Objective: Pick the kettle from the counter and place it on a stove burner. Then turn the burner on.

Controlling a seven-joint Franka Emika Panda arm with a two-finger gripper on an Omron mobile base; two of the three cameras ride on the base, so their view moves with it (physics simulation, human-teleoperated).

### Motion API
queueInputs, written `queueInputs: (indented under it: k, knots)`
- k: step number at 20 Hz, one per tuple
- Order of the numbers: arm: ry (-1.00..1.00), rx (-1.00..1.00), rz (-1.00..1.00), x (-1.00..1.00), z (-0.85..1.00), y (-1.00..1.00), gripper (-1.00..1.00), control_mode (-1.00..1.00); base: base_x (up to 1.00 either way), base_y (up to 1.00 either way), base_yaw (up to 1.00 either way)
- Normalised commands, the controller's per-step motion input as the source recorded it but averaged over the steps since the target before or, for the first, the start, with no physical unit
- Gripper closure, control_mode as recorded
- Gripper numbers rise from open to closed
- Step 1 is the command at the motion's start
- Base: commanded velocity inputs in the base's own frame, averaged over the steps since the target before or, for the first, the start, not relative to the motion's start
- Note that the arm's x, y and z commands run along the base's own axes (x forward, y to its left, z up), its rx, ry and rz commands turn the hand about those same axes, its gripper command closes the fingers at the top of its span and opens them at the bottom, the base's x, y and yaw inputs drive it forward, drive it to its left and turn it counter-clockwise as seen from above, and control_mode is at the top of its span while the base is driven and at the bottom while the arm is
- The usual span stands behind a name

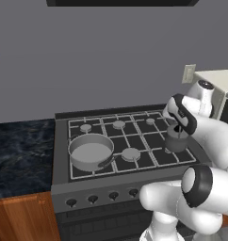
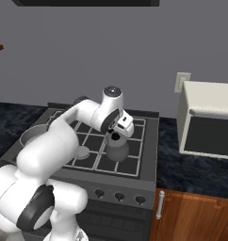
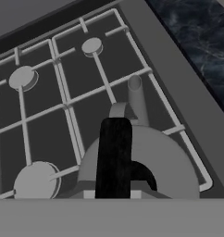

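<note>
The small grey kettle (image 1: 176, 140) (image 2: 117, 150) (image 3: 151, 162) sits low over the front right of the black cooktop (image 1: 139, 141), its spout (image 3: 134, 90) pointing towards the back. My gripper (image 1: 178, 128) (image 2: 115, 137) is shut on its thin dark handle (image 3: 114, 155) from above. I cannot tell whether the kettle's base touches the grate. The kettle hides the burner beneath it. A small stove burner (image 1: 150, 121) (image 3: 91, 45) lies at the back right. The dark marbled counter (image 1: 21, 150) (image 2: 191, 169) (image 3: 197, 32) flanks the stove on both sides.
A wide grey saucepan (image 1: 91, 151) (image 2: 33, 135) stands on the front left burner. A wider disc cap (image 1: 131, 153) (image 3: 36, 181) lies front centre. Knobs (image 1: 92, 199) (image 2: 119, 196) line the stove front. A white microwave (image 2: 207, 120) stands on the right counter.
</note>
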Motion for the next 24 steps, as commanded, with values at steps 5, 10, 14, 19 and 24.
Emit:
queueInputs:
  k: [5, 10, 14, 19, 24]
  knots:
    - [0.00, 0.00, 0.00, 0.10, -0.09, 0.00, 1.00, -1.00, 0.00, 0.00, 0.00]
    - [0.00, 0.00, 0.00, 0.13, -0.08, 0.00, 1.00, -1.00, 0.00, 0.00, 0.00]
    - [0.00, 0.00, 0.00, 0.14, -0.06, 0.00, 1.00, -1.00, 0.00, 0.00, 0.00]
    - [0.00, 0.00, 0.00, 0.12, -0.09, 0.00, 1.00, -1.00, 0.00, 0.00, 0.00]
    - [0.00, 0.00, 0.00, 0.11, -0.17, 0.00, 1.00, -1.00, 0.00, 0.00, 0.00]
